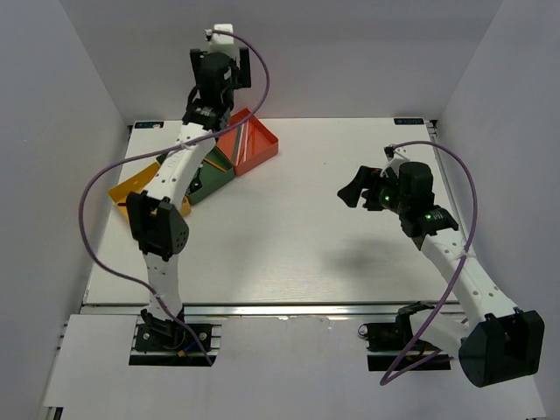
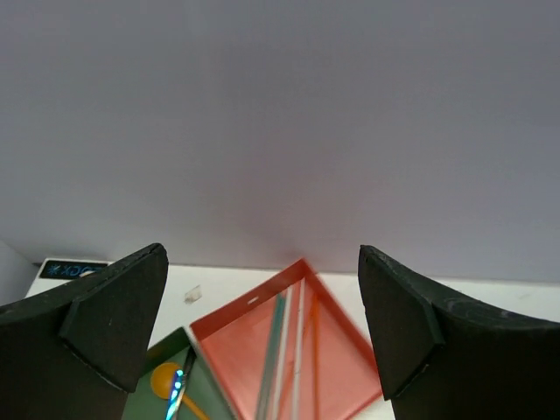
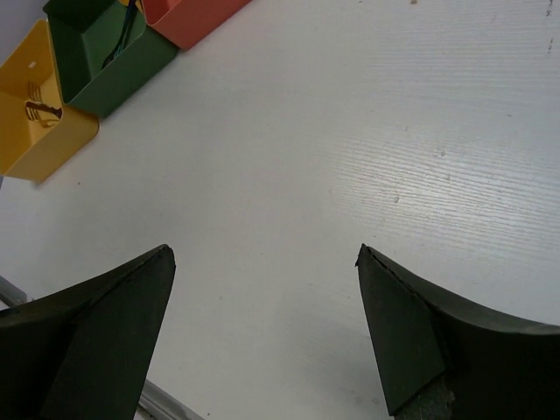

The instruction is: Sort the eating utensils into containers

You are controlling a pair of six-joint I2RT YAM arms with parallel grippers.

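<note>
Three containers stand in a row at the back left: a red-orange box [image 1: 249, 140], a dark green box [image 1: 210, 178] and a yellow box [image 1: 129, 188]. In the left wrist view the red-orange box [image 2: 236, 350] holds teal, silver and red chopsticks [image 2: 273, 350]. The green box [image 2: 140, 394] holds a gold spoon [image 2: 164, 380] and an iridescent piece [image 2: 178, 389]. The yellow box [image 3: 35, 122] holds gold forks [image 3: 39, 109]. My left gripper [image 1: 223, 83] [image 2: 262, 258] is open and empty, raised above the red-orange box. My right gripper [image 1: 360, 189] [image 3: 262, 254] is open and empty above the bare table.
The white table [image 1: 297, 236] lies between grey walls on the left, back and right. A purple cable [image 1: 96, 188] loops off the left arm. The green box [image 3: 105, 52] and red-orange box [image 3: 192, 17] show at the top left of the right wrist view.
</note>
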